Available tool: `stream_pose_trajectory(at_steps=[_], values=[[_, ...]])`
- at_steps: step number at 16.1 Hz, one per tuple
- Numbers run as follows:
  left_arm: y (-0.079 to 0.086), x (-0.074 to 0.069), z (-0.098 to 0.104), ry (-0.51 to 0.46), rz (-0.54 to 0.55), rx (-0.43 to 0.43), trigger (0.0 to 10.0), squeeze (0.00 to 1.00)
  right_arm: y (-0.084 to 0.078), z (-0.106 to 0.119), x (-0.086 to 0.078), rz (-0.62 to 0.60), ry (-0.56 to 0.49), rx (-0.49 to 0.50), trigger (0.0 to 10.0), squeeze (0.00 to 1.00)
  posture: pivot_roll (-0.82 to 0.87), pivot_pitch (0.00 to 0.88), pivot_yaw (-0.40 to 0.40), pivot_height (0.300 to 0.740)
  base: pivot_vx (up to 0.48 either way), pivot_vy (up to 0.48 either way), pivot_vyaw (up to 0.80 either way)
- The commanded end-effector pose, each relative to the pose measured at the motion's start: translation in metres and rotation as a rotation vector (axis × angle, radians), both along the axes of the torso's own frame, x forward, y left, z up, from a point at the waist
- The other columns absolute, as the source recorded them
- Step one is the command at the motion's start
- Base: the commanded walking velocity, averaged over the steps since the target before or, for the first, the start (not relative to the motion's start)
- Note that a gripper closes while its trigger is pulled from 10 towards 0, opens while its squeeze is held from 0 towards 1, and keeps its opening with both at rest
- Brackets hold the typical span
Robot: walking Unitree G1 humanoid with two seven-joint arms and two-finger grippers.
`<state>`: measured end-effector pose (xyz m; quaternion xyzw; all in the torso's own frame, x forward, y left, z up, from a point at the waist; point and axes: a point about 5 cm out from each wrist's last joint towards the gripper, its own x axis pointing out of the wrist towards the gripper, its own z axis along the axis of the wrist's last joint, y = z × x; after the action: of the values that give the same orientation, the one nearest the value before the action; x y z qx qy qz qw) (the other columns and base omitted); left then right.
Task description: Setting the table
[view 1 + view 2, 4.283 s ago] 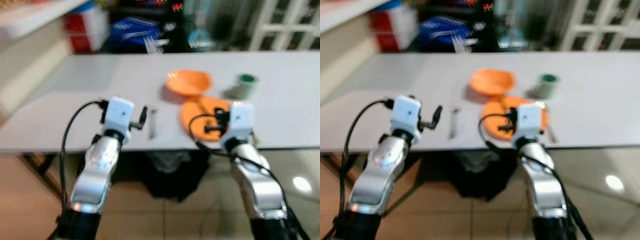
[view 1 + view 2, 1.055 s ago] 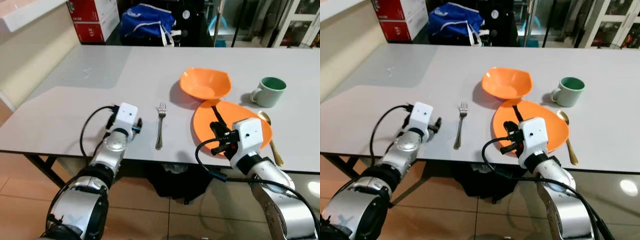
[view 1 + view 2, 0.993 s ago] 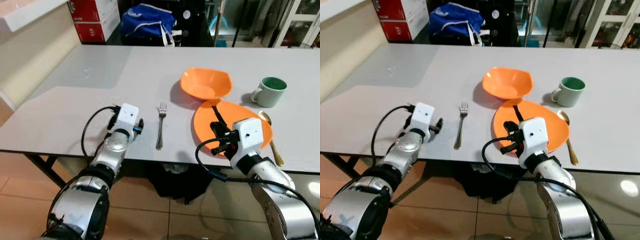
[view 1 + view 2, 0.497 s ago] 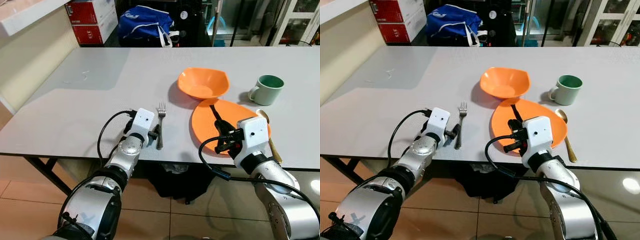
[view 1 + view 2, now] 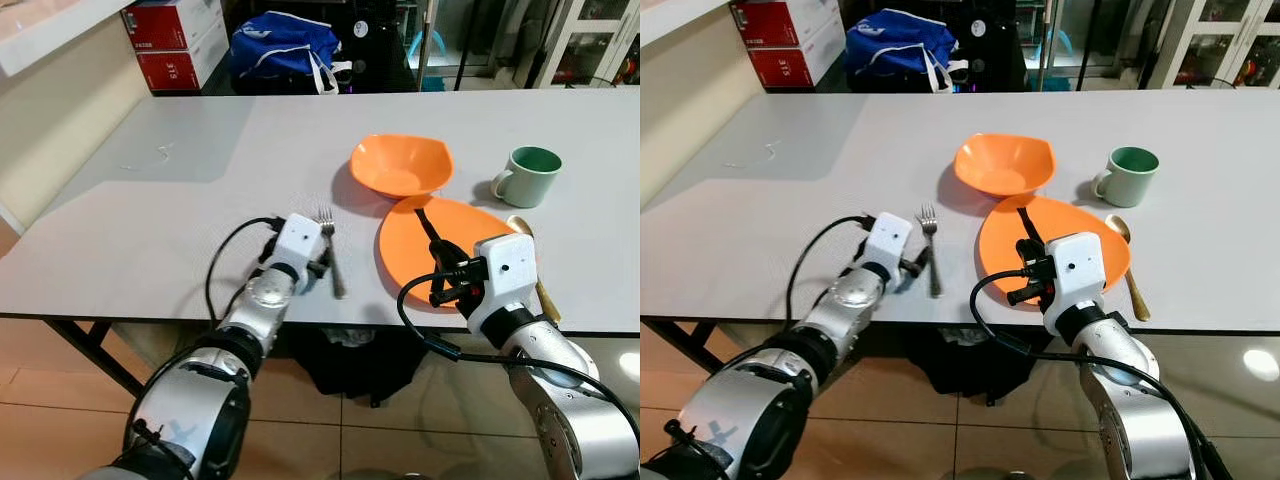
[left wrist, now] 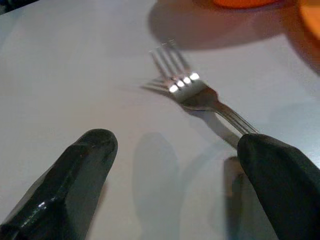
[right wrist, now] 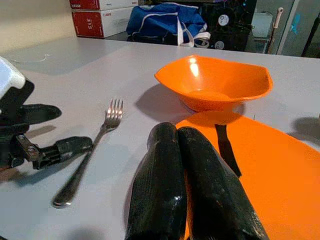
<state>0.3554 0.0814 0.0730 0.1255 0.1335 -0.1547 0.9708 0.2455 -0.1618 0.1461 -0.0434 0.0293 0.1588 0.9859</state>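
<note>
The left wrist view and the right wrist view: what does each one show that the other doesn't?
Left wrist view alone: its own tool, fingers spread, one finger against the fork's handle.

Right wrist view alone: the right tool, fingers pressed together, over the orange plate; the whole orange bowl; red boxes and a blue bag beyond the table; the left tool from outside.

Both: the fork lying on the grey table.
</note>
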Motion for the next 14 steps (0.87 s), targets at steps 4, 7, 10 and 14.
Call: stream_pose_trajectory(at_steps=[4, 7, 10, 14], values=[[-0.004, 0.003, 0.005, -0.015, -0.017, 0.004, 10.0, 0.00, 0.000, 0.006, -0.003, -0.006, -0.021, 0.004, 10.0, 0.00, -0.30, 0.000, 0.113, 0.740, 0.000, 0.000, 0.00], [0.011, 0.009, 0.013, -0.055, 0.030, -0.034, 10.0, 0.00, 0.001, 0.009, -0.004, -0.009, -0.038, 0.036, 10.0, 0.00, -0.29, 0.000, 0.115, 0.740, 0.000, 0.000, 0.00], [0.027, 0.010, 0.012, -0.063, 0.072, -0.009, 10.0, 0.00, 0.004, 0.009, -0.004, -0.007, -0.040, 0.061, 10.0, 0.00, -0.28, 0.000, 0.107, 0.740, 0.000, 0.000, 0.00], [0.049, 0.022, 0.025, -0.050, 0.260, 0.006, 10.0, 0.00, 0.000, 0.019, -0.011, -0.011, -0.055, 0.058, 10.0, 0.00, -0.34, 0.012, 0.112, 0.740, 0.000, 0.000, 0.00]])
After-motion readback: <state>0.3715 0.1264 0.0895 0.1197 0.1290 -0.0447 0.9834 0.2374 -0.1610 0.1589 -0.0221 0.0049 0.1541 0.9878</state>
